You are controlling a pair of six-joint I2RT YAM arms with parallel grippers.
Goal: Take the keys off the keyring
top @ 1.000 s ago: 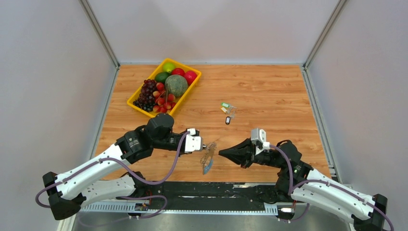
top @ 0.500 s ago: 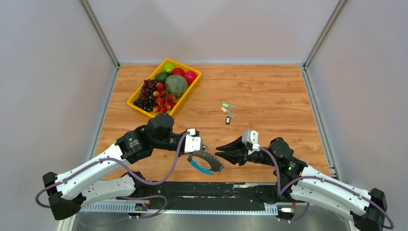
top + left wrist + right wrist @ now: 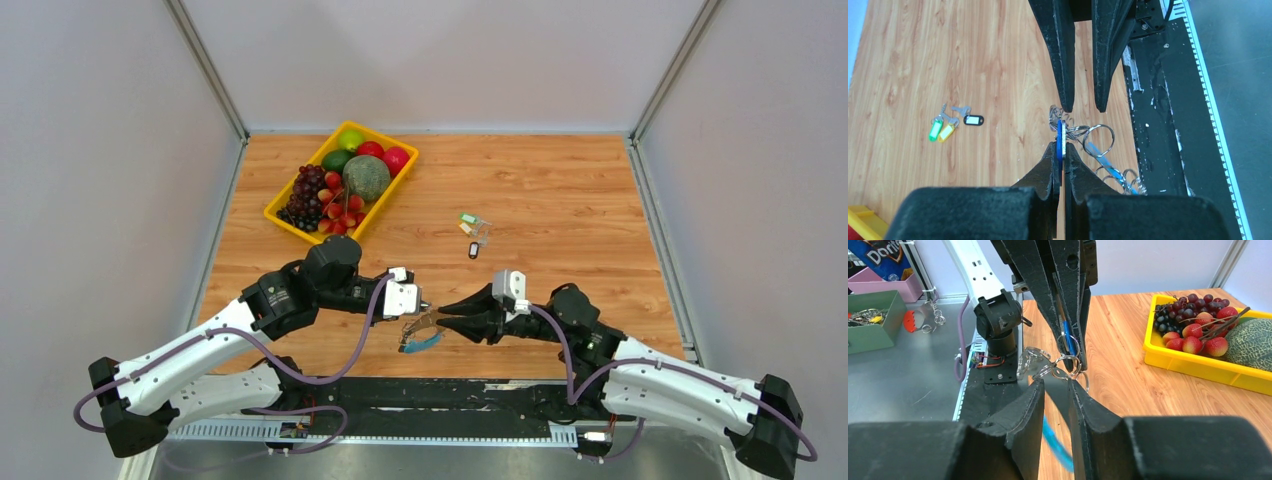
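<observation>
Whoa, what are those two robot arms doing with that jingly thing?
They're taking keys off a keyring. The left gripper is pinched shut on the keyring's blue part, holding it up over the table. The right gripper faces it, jaws slightly apart, tips close by. Keys with green, yellow and black tags already lie loose on the table.
</observation>
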